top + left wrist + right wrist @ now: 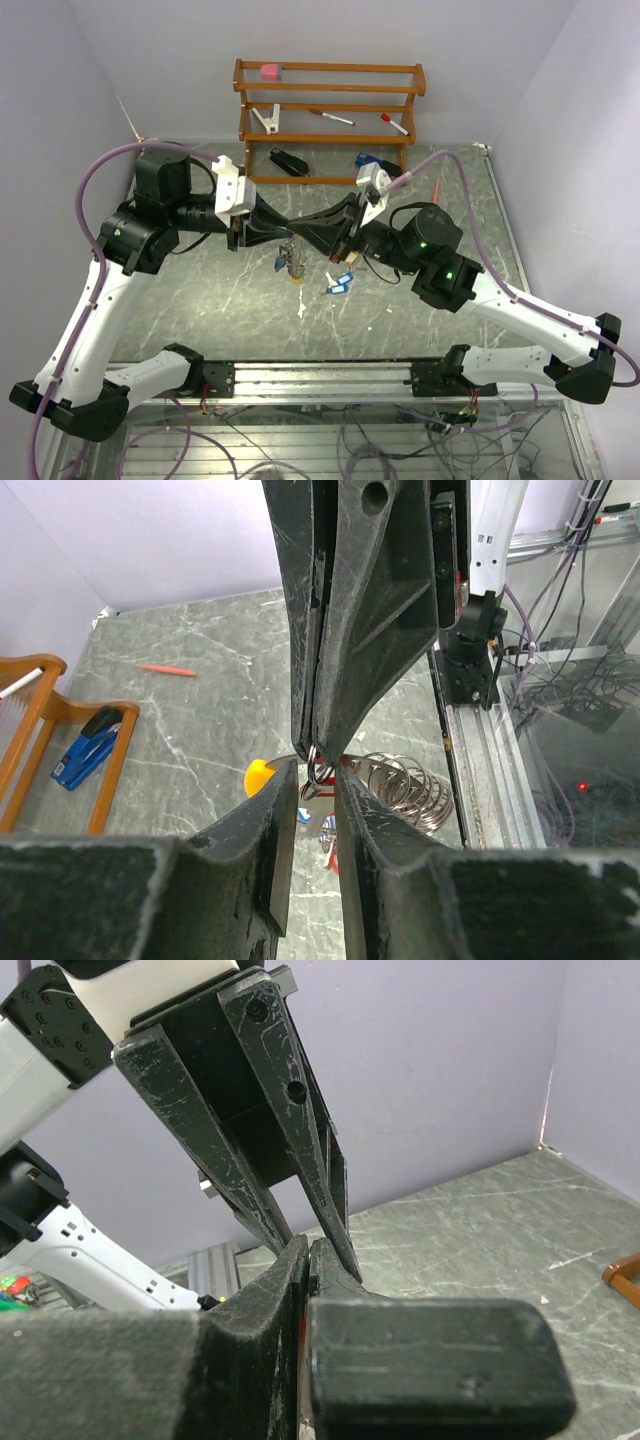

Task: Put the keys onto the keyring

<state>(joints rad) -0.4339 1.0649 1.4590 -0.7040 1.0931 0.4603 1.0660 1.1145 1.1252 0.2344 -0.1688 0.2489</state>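
right gripper (310, 1253) clenched on the keyring (317, 764). left gripper (316, 780) released, jaws slightly parted astride it. keys (293, 265) hang at 6 o'clock.

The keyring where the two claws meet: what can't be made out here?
- Top view: keyring too small and tangled to trace.
- Left wrist view: whether the left claw grips it is unclear.
- Right wrist view: the right claw hides the keyring entirely.
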